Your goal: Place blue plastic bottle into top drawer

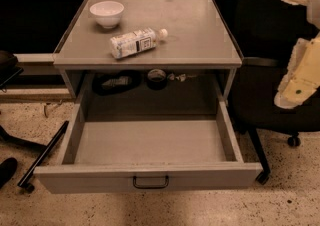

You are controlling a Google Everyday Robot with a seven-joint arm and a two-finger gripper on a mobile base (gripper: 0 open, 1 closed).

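Observation:
The blue plastic bottle (134, 42) lies on its side on the grey cabinet top (200, 35), white cap pointing right, label with a dark square mark facing up. The top drawer (150, 142) stands pulled fully out below it, with a small dark wire handle (150, 182) at the centre of its front panel. A few things lie at the back of the drawer. My gripper (296, 81) shows as cream-coloured parts at the right edge, off to the right of the cabinet, well away from the bottle and holding nothing that I can see.
A white bowl (106, 13) stands at the back left of the cabinet top. Dark objects and a tape roll (156, 77) lie at the back of the drawer. A black office chair (270, 45) stands right of the cabinet. Black chair legs (42, 155) lie on the floor at the left.

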